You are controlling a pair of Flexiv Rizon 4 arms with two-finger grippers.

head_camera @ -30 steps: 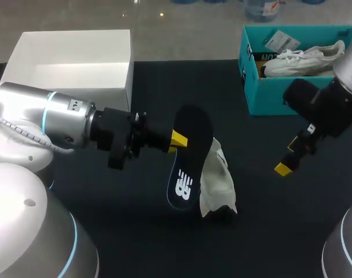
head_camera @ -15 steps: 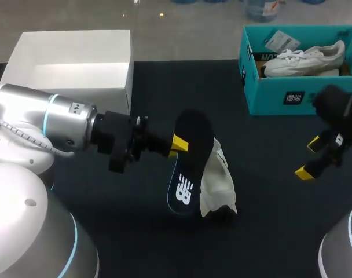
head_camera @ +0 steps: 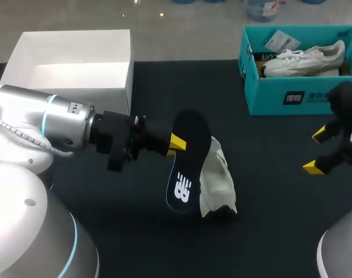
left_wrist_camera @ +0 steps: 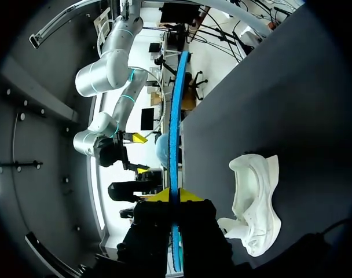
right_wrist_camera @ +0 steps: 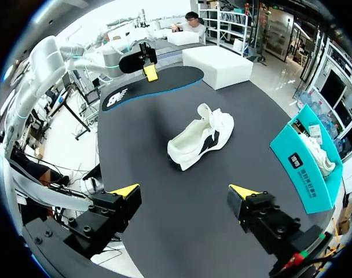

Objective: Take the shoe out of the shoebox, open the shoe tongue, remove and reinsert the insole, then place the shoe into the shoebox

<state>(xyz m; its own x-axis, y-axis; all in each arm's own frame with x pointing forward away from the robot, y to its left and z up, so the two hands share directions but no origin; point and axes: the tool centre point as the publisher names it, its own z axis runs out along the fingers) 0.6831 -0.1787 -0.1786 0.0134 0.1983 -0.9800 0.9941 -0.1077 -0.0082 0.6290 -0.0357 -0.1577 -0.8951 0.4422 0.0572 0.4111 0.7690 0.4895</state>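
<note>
Black insole (head_camera: 186, 174) clamped in left pincer (head_camera: 178, 142), right pincer (head_camera: 316, 151) wide — empty

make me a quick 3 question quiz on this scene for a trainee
1. True or false: the left gripper is shut on the black insole.
2. Fill in the blank: the fingers of the right gripper are ____ and hold nothing.
3. Where is the white shoe nearest the insole?
A. held in the right gripper
B. lying on the table beside the insole
C. standing on top of the insole

Key: 1 true; 2 open; 3 B
</note>
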